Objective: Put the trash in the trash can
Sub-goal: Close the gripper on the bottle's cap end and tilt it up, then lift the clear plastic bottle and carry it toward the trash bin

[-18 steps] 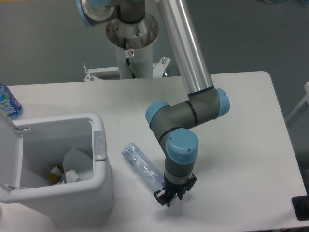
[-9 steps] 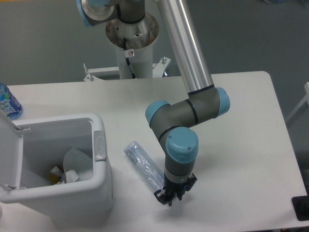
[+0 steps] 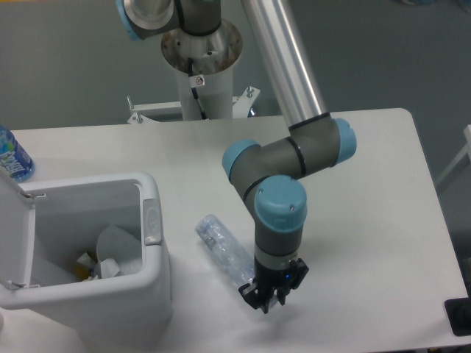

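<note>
On the white table (image 3: 368, 220), near its front edge, the black two-finger gripper (image 3: 266, 300) points downward at the lower end of a clear, crinkled plastic bottle (image 3: 224, 248) with a faint bluish tint. That bottle lies slantwise, its upper end toward the trash can and its lower end right at the gripper. Whether the fingers are clamped on the bottle or merely beside it cannot be told from this angle (the wrist hides most of the contact), and their spacing is just as unclear. Above the gripper stands the grey arm (image 3: 283, 158) with its light-blue joint caps, bent back toward a silver tube that rises to the pedestal (image 3: 202, 70) behind the table.

Left of the bottle, close by but apart from it, sits the trash can (image 3: 132, 290): a large white rectangular bin with rounded corners, its hinged lid (image 3: 15, 235) swung open to the left, and a grey oval push button (image 3: 151, 218) on the rim facing the bottle. Inside the bin lie a crumpled white wrapper (image 3: 110, 266) and some small yellowish scraps, on a pale liner. At the far left edge of the table, behind the lid, a blue-labelled water bottle (image 3: 11, 156) is partly cut off by the frame.
</note>
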### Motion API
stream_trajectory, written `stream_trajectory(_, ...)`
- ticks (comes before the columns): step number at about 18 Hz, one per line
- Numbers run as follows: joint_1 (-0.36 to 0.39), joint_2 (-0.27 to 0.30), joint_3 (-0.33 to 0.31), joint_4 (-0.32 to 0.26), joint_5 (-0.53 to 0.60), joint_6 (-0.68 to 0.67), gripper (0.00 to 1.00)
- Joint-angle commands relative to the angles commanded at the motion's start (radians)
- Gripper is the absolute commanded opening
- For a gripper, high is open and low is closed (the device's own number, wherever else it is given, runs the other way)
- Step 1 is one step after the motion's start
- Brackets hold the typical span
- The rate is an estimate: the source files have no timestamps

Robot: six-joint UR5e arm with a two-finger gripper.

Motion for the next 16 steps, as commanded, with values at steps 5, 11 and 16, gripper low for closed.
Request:
stream_trajectory(5,0.034,0.063,0.000,0.002,-0.002,0.040,0.22)
stream_trajectory(11,0.083,0.135,0.087,0.003,-0.021,0.046,0.22)
stream_trajectory(16,0.089,0.196,0.162,0.025,-0.073,-0.056,0.22)
